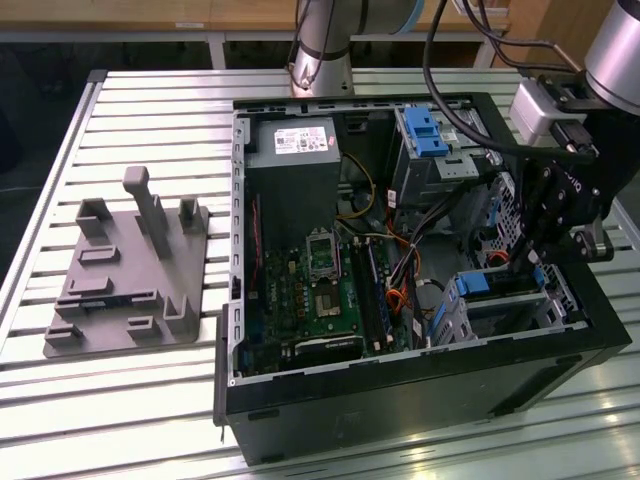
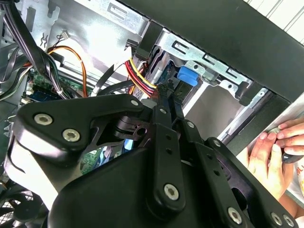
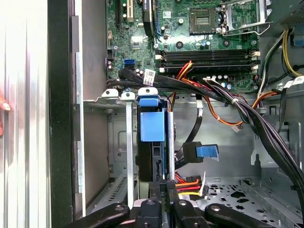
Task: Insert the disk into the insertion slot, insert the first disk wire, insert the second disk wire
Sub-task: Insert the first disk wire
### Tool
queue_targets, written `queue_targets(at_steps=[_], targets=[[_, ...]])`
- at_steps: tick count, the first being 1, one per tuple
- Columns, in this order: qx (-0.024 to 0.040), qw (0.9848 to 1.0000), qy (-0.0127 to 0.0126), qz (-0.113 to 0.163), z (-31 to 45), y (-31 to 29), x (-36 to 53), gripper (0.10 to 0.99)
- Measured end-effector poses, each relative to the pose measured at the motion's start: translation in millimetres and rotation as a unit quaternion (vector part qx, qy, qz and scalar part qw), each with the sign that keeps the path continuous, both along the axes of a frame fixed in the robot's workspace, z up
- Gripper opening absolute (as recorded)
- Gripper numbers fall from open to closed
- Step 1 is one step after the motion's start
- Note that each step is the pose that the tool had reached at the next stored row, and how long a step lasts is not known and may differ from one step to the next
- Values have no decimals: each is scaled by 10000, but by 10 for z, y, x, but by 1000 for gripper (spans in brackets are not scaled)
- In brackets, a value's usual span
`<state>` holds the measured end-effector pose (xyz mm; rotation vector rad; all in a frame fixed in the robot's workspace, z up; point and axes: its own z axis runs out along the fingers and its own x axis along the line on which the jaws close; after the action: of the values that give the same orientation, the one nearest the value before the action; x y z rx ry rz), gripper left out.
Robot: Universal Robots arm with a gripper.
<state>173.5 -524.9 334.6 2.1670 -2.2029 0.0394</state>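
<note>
I am seeing light glaring off the table (image 1: 150,400) in the exterior view; the case wall (image 2: 102,42) is washing out white in the second wrist view, the near gripper (image 2: 167,102) showing dark.

The white label (image 1: 303,141) on the power supply (image 1: 292,200) bears unreadable print.
</note>
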Motion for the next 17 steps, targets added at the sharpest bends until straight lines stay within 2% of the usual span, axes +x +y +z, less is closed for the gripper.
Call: queue_targets(at_steps=[6,17], targets=[[0,10000,1,0,-8,0,0,165],[-4,10000,18,0,-11,0,5,165]])
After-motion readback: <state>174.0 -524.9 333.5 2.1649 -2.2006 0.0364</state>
